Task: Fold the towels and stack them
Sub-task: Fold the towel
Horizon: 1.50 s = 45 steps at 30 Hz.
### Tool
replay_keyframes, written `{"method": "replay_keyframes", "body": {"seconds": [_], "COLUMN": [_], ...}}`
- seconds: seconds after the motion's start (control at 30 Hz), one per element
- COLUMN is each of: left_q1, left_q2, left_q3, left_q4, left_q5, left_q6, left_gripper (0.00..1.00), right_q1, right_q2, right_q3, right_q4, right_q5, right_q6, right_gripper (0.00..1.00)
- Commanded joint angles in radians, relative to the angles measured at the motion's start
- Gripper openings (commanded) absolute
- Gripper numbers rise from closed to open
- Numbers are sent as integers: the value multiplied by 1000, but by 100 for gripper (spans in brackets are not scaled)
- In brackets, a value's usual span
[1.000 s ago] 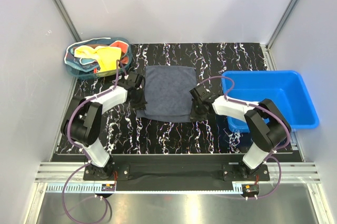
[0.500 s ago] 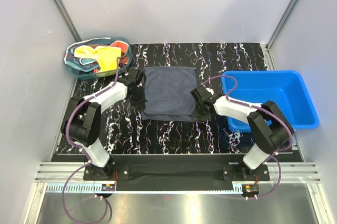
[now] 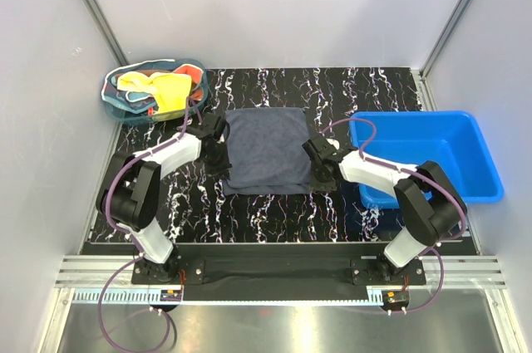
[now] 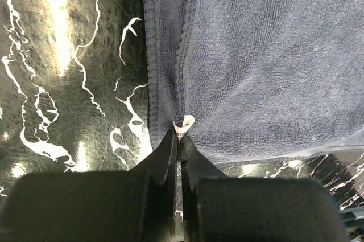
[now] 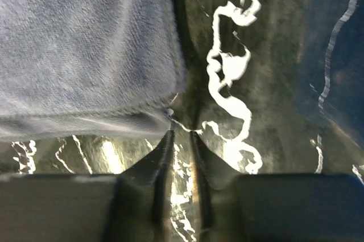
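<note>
A dark grey-blue towel (image 3: pixel 266 147) lies folded on the black marbled table (image 3: pixel 274 216). In the left wrist view my left gripper (image 4: pixel 180 132) is shut on the near left edge of that towel (image 4: pixel 273 65), and a small white tag shows at the tips. From above, the left gripper (image 3: pixel 221 162) sits at the towel's left side. My right gripper (image 5: pixel 182 135) has its jaws a little apart with only table between them. The towel's near right corner (image 5: pixel 168 105) lies just beyond its left fingertip. From above, the right gripper (image 3: pixel 324 177) is beside the towel's right edge.
A teal mesh basket (image 3: pixel 112 105) at the back left holds a heap of towels, yellow (image 3: pixel 162 87) and orange-red among them. A rigid blue bin (image 3: pixel 432 154) stands at the right, close behind the right arm. Grey walls close in the back and both sides.
The right gripper's jaws have parted and let go of the towel's right corner. The right gripper has moved slightly to the right.
</note>
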Motion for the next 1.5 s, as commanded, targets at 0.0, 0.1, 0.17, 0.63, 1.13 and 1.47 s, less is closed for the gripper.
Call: {"method": "replay_keyframes", "body": {"seconds": [0.0,0.1,0.17,0.63,1.13,1.47], "left_q1": [-3,-3,-1,-3,-8,-11], "left_q2": [-6,-1,3,31,40,51], "left_q3": [21,28,28,17,48,49], "left_q4": [19,19,24,50,25,33], "left_q5": [20,19,21,38,32,32], "left_q6": [21,24,24,24,21,20], "left_gripper": [0,0,0,0,0,0], "right_q1": [4,-13,-40,-120,-126,-126], "right_q2": [-77,-54,-31,73,86,82], "right_q3": [68,115,140,116,73,46], "right_q4": [-56,-65,-54,53,65,88], "right_q5": [59,54,19,-91,-75,-55], "right_q6": [-30,-51,-62,-50,13,29], "right_gripper": [30,34,34,32,32,20]}}
